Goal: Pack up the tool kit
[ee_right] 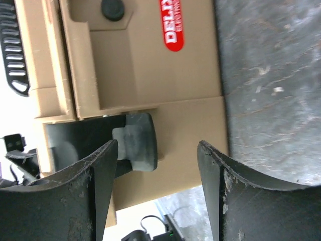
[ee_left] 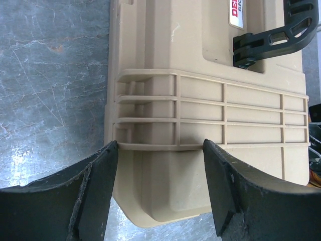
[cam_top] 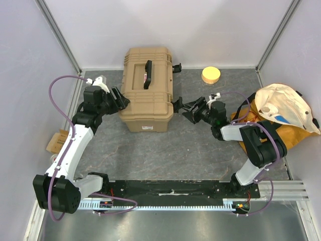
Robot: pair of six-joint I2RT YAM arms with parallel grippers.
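Observation:
The tan ribbed toolbox (cam_top: 148,93) stands at the back middle of the table with its lid down and its black top handle (cam_top: 148,74) lying flat. My left gripper (cam_top: 120,99) is open at the box's left end; in the left wrist view (ee_left: 160,193) the jaws stand wide on either side of the box's ribbed end (ee_left: 200,108). My right gripper (cam_top: 188,109) is open at the box's right side, next to a black latch (cam_top: 177,105). In the right wrist view (ee_right: 158,188) the latch (ee_right: 139,141) lies beside the left finger. No hand tools are in view.
An orange-yellow and cream fabric bag (cam_top: 283,113) lies at the right edge. A round yellow object (cam_top: 211,75) sits at the back right. A second black latch (cam_top: 176,68) sticks out from the box's far right. A brown card piece (cam_top: 57,140) lies outside the left wall.

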